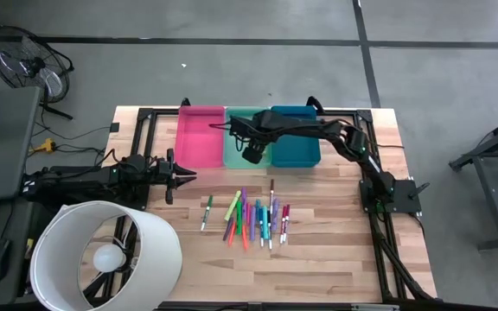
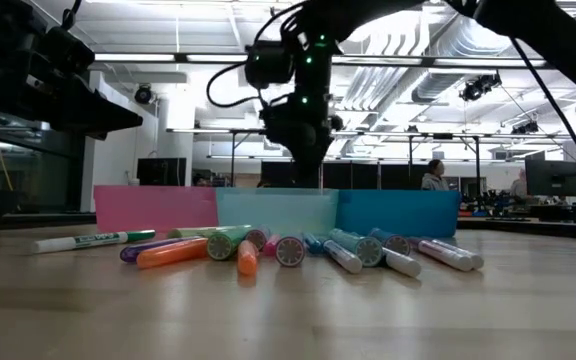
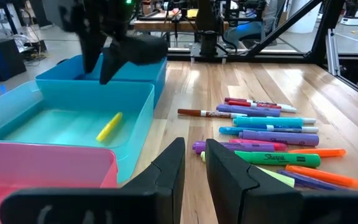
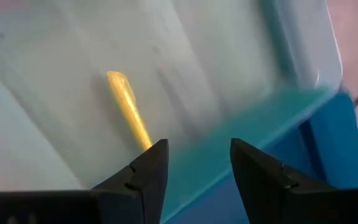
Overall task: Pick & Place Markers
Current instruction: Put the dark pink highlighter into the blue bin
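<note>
Markers (image 1: 251, 218): one yellow marker (image 3: 109, 126) binned in green bin (image 3: 17, 118), rest mid-bench. Right gripper (image 4: 194, 163) over bin, jaws wide, empty; left gripper (image 3: 194, 163) near left edge, narrow.

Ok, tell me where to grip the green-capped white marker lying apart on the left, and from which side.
Probably grip the white marker mid-barrel from straight above, fingers across its width. It lies flat, apart from the pile, with bare table on both sides.

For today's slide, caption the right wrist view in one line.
Open right gripper above the pale green plastic bin, where one yellow marker lies.
</note>
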You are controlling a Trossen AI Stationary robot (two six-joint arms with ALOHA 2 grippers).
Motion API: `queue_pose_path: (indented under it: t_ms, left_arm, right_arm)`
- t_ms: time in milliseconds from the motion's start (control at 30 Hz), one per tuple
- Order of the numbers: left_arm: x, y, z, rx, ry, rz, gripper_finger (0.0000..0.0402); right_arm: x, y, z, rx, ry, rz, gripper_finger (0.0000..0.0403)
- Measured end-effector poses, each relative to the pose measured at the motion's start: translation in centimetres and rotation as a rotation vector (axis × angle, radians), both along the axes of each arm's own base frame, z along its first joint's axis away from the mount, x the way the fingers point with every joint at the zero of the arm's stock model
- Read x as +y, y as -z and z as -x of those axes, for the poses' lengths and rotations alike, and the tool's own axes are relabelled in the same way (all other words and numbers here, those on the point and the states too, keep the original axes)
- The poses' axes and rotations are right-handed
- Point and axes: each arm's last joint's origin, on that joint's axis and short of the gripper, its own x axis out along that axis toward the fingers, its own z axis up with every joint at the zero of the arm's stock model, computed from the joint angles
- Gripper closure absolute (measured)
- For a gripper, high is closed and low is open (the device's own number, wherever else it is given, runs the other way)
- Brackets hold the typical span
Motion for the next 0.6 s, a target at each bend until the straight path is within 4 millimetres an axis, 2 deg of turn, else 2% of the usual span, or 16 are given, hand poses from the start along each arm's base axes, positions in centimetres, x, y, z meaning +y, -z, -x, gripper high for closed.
queue_pose_path:
  t_ms: [267,600]
  left_arm:
    - [0.0,0.0,0.0,0.000,0.000,0.000,0.0340]
    - [0.0,0.0,0.0,0.000,0.000,0.000,0.0340]
  right_arm:
    - [2.8,-1.5,1.3,-0.047,0.281,-0.151,0.0240]
    - [7.1,-1.6,1.7,0.019,0.385,-0.165,0.0241]
